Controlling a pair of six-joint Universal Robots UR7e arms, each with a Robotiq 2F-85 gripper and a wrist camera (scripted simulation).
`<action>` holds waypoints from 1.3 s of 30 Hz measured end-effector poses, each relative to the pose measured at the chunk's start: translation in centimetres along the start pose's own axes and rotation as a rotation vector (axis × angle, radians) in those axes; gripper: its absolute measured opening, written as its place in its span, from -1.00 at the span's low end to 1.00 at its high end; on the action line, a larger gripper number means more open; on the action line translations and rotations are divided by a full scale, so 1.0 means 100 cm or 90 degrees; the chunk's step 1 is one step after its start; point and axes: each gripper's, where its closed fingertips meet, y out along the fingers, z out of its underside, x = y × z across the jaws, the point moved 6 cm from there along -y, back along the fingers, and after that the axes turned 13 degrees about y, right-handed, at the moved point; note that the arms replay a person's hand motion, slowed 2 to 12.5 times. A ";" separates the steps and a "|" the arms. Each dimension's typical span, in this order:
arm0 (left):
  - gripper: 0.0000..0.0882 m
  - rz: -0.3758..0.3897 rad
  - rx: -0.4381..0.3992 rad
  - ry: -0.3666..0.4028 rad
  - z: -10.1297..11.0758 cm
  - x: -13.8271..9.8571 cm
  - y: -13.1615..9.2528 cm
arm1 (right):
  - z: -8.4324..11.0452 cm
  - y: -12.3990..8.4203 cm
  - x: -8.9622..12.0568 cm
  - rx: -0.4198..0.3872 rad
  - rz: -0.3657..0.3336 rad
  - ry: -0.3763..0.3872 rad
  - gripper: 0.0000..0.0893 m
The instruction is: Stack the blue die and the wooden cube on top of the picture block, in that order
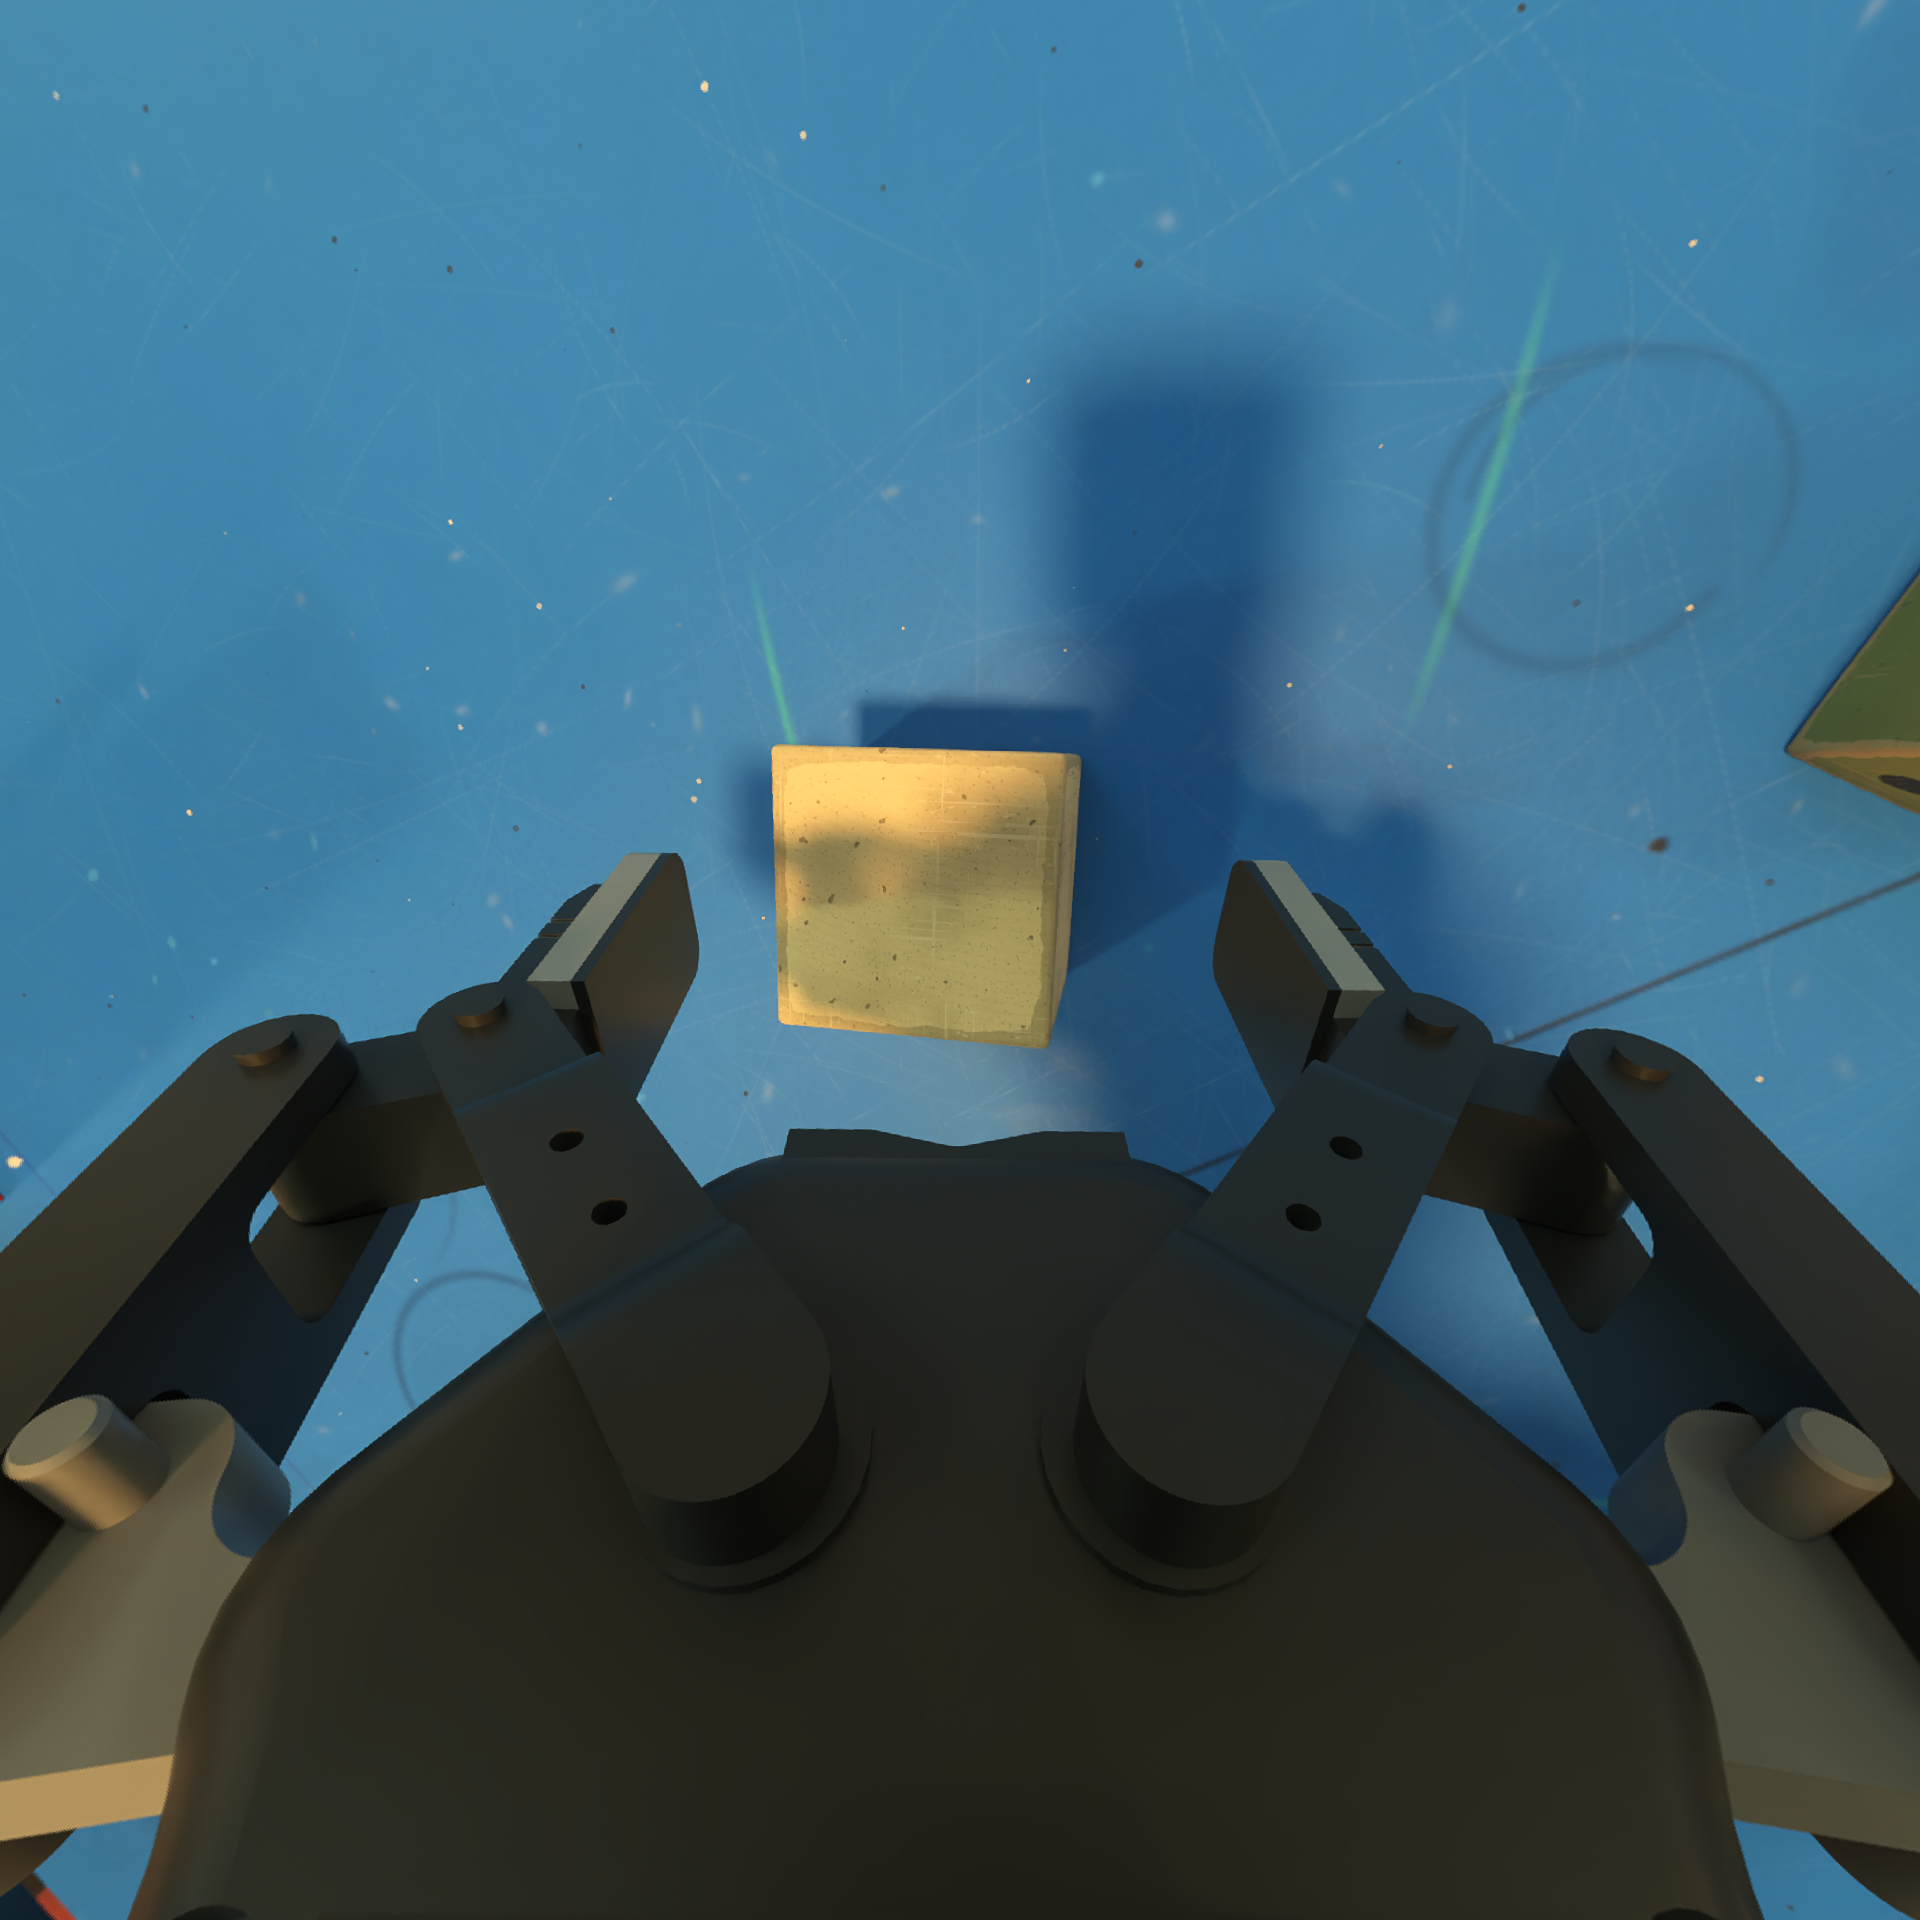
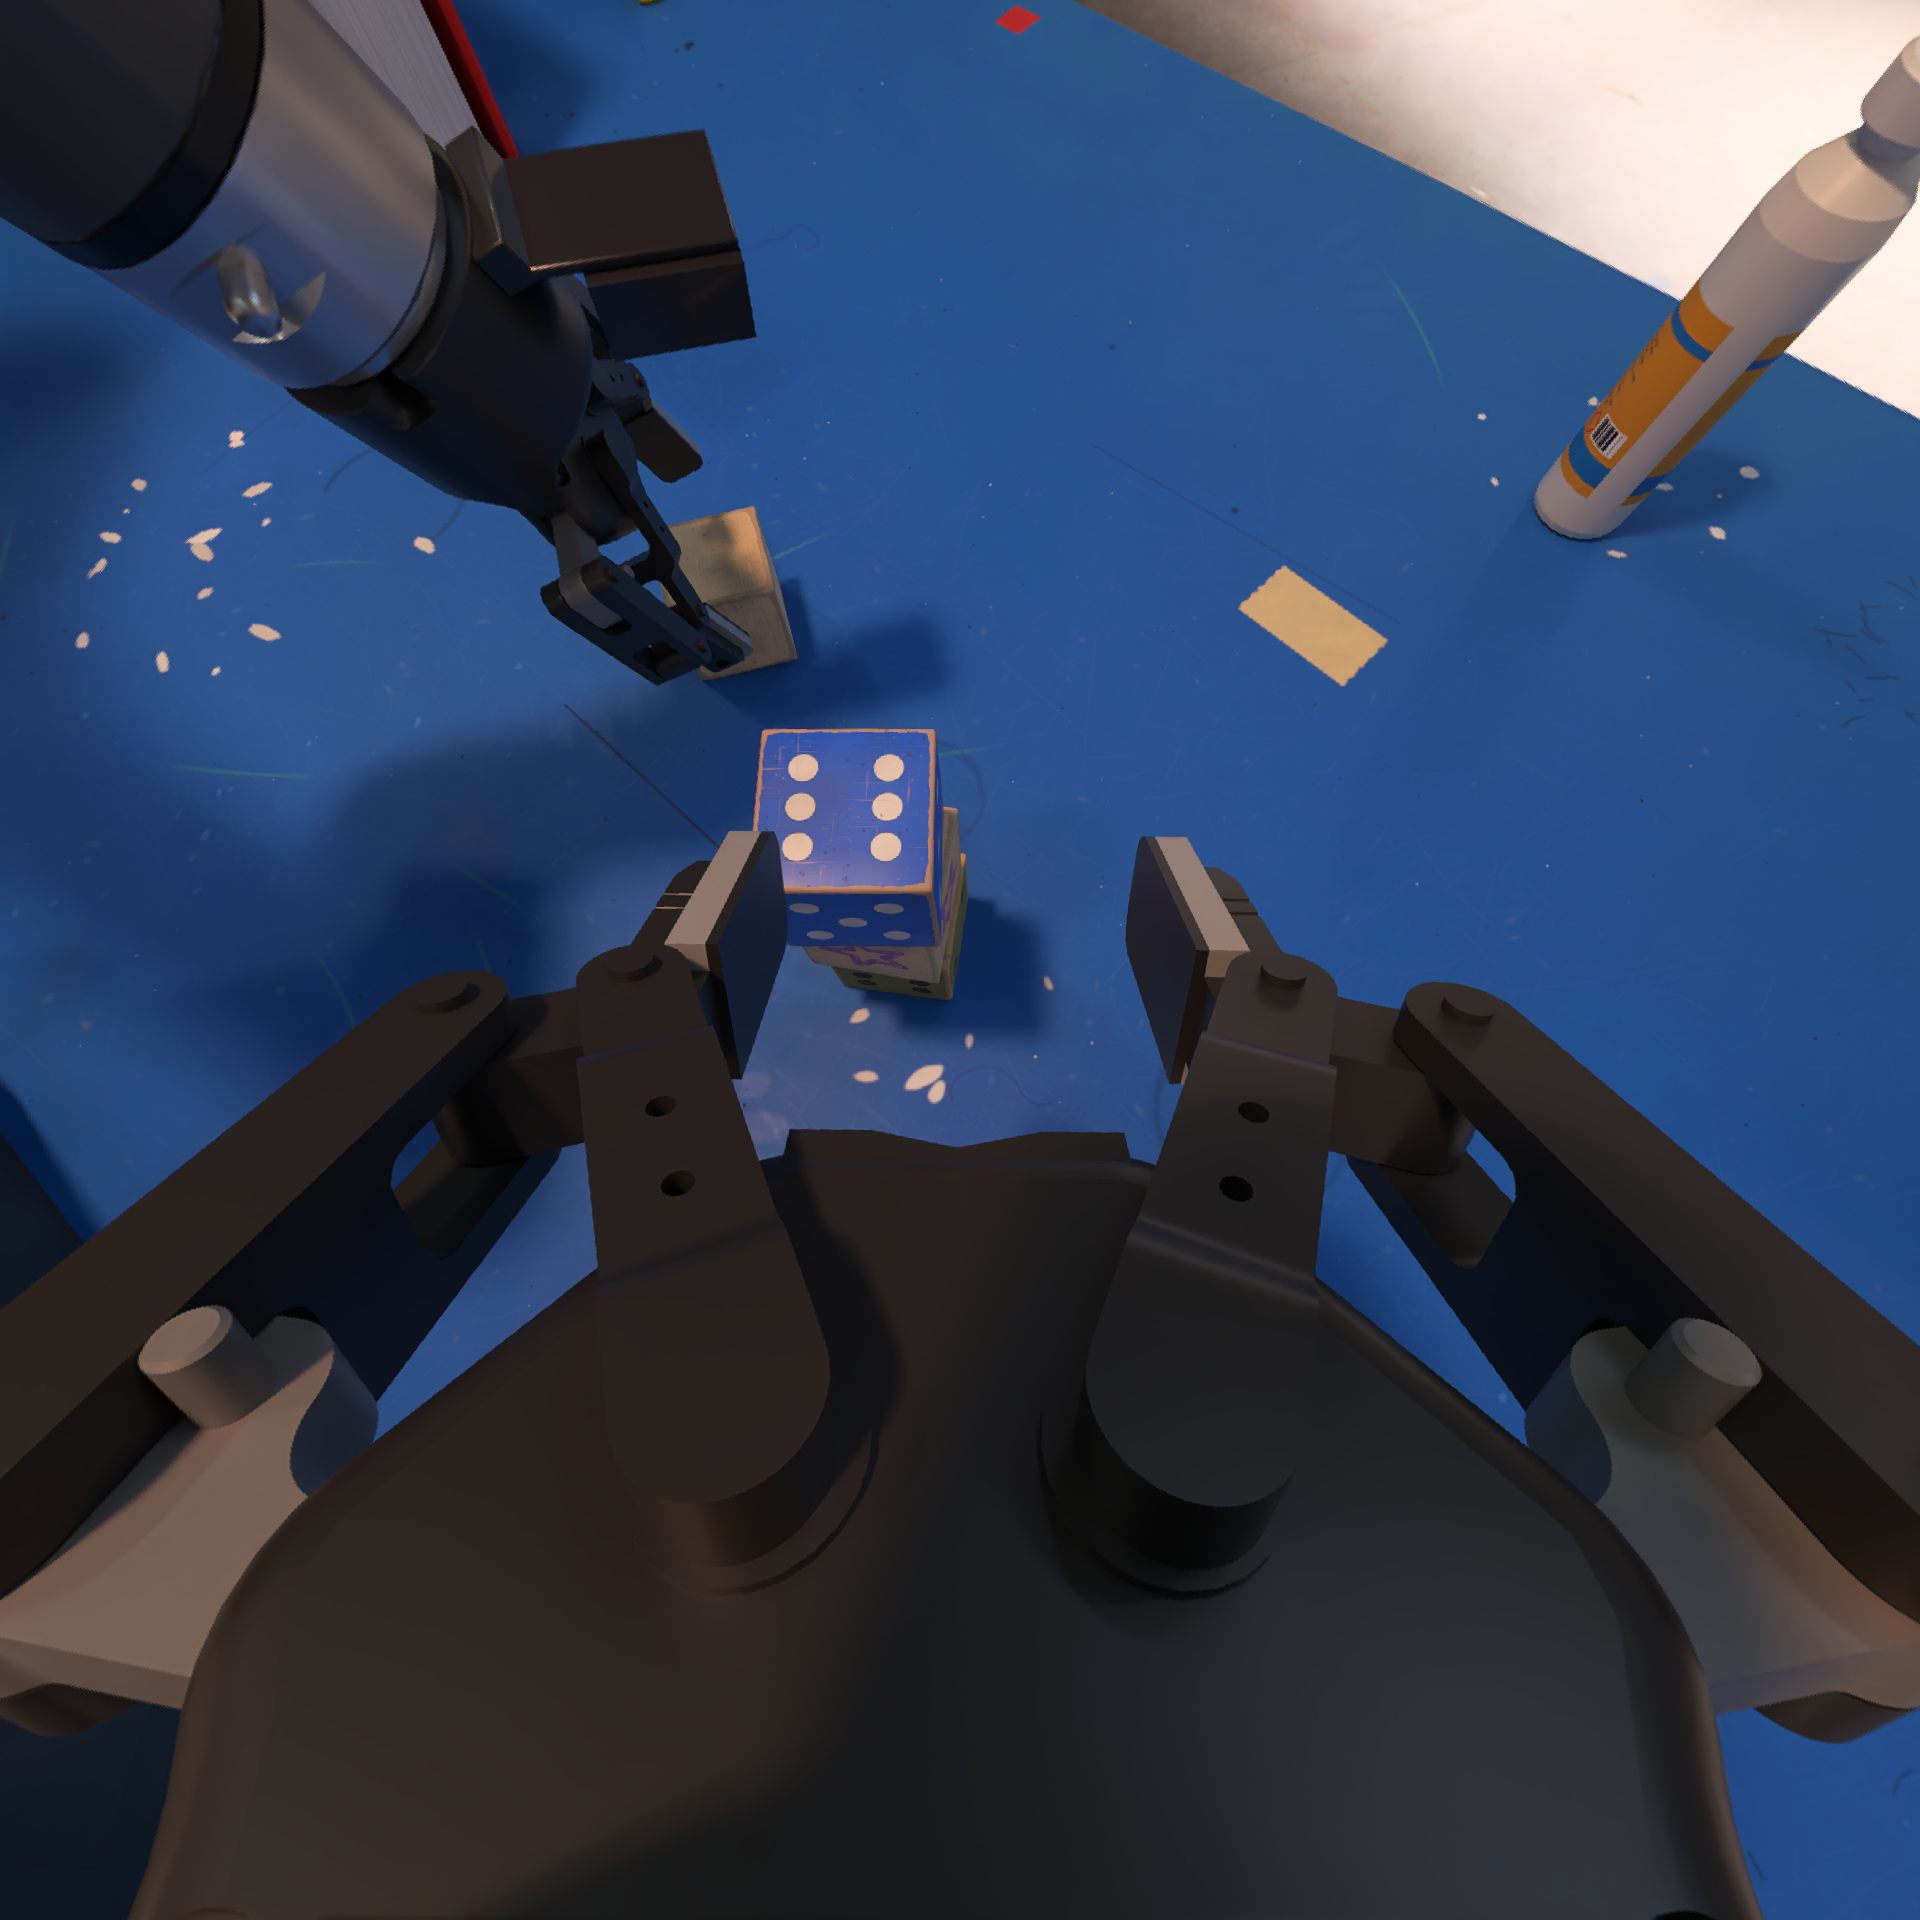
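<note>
The die already sits on the picture block. My right claw hangs released above it. My left claw, spread wide, straddles the cube on the table, not yet gripped.

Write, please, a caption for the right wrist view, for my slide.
Open right tool above the blue die, stacked on the picture block; the left tool reaches the wooden cube.

Blue die atop picture block — wooden cube apart
</note>
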 end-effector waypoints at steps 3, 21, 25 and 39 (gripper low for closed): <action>0.94 -0.007 0.005 0.005 0.000 0.001 0.004 | 0.000 -0.001 -0.001 0.000 -0.001 0.001 0.32; 0.75 0.031 0.016 -0.008 0.006 0.005 0.014 | 0.001 0.000 -0.002 0.011 -0.015 -0.003 0.32; 0.67 0.049 0.016 -0.013 0.007 0.005 0.016 | 0.001 0.000 -0.002 0.013 -0.018 -0.003 0.32; 0.27 0.064 0.024 -0.009 0.010 0.006 0.020 | 0.001 0.001 -0.004 0.016 -0.019 -0.002 0.29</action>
